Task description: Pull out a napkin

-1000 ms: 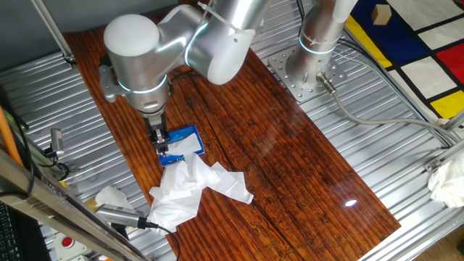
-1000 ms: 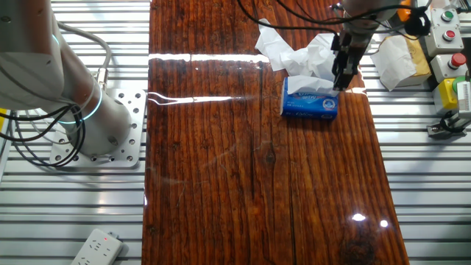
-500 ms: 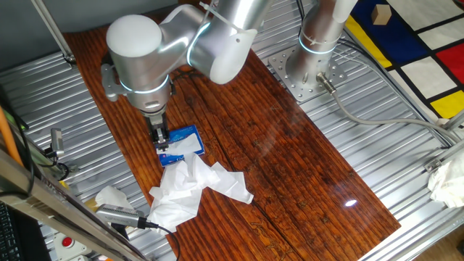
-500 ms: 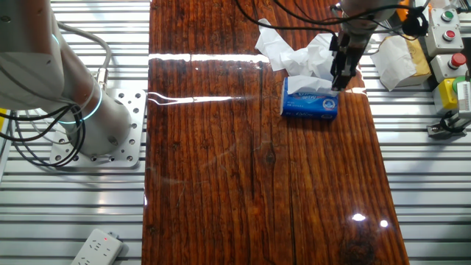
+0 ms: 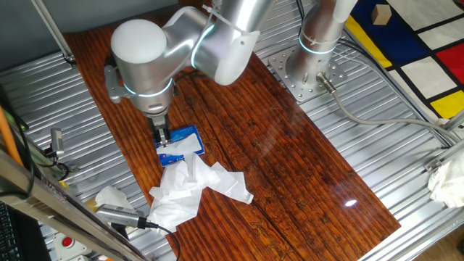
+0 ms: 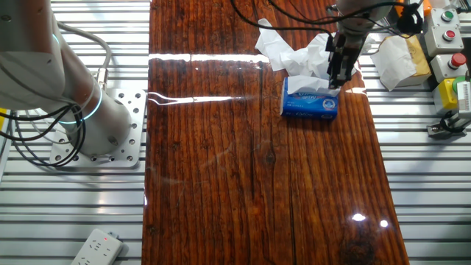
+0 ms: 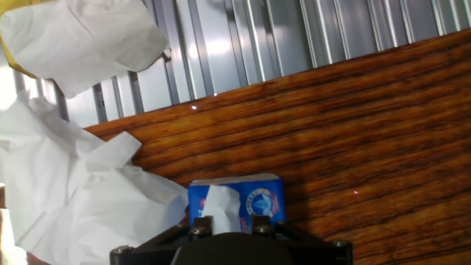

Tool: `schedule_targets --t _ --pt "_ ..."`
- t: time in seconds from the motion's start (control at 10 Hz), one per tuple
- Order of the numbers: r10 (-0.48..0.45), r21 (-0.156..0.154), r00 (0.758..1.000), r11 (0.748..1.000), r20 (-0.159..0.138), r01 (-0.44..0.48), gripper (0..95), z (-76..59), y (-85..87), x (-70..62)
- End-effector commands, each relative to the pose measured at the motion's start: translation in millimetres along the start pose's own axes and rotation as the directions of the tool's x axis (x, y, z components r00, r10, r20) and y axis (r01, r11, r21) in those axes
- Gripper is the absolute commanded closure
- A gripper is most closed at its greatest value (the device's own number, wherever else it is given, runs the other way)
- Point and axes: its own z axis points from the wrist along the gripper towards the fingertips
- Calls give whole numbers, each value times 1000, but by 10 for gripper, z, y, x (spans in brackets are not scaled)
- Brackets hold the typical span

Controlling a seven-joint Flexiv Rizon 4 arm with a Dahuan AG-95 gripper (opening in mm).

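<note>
The blue pack [image 5: 183,142] lies on the wooden board, with the white napkin [image 6: 305,85] sticking up out of its top. My gripper [image 5: 162,138] points straight down at one end of the pack. In the hand view the napkin [image 7: 218,207] rises from the pack [image 7: 254,199] into the gap between my two dark fingertips [image 7: 199,224]. It lies against the left one, and a strip of blue shows beside the right one. The fingers stand apart, but the gripper [image 7: 229,224] is closing. In the other fixed view the gripper [image 6: 334,78] hangs over the pack [image 6: 310,105].
A large crumpled mass of white tissues [image 5: 194,187] lies on the board just beyond the pack, seen again [image 6: 298,48] in the other fixed view. More loose tissue [image 6: 397,60] sits on the ribbed metal table beside a button box [image 6: 447,31]. The arm's base [image 5: 310,67] is bolted nearby.
The gripper has lowered a little and drifted slightly along the pack. The pack and the tissue pile have not moved.
</note>
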Motion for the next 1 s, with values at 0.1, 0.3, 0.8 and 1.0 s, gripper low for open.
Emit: schedule_targets --t 0.1,0.3,0.8,1.0 --pt "4 -4 1000 1000 -5 -4 950 -11 -15 -12" --pt "4 -6 1000 1000 -6 -4 950 -25 -16 -7" --pt "4 -6 1000 1000 -6 -4 950 -25 -16 -7" --pt "4 -6 1000 1000 -6 -4 950 -25 -16 -7"
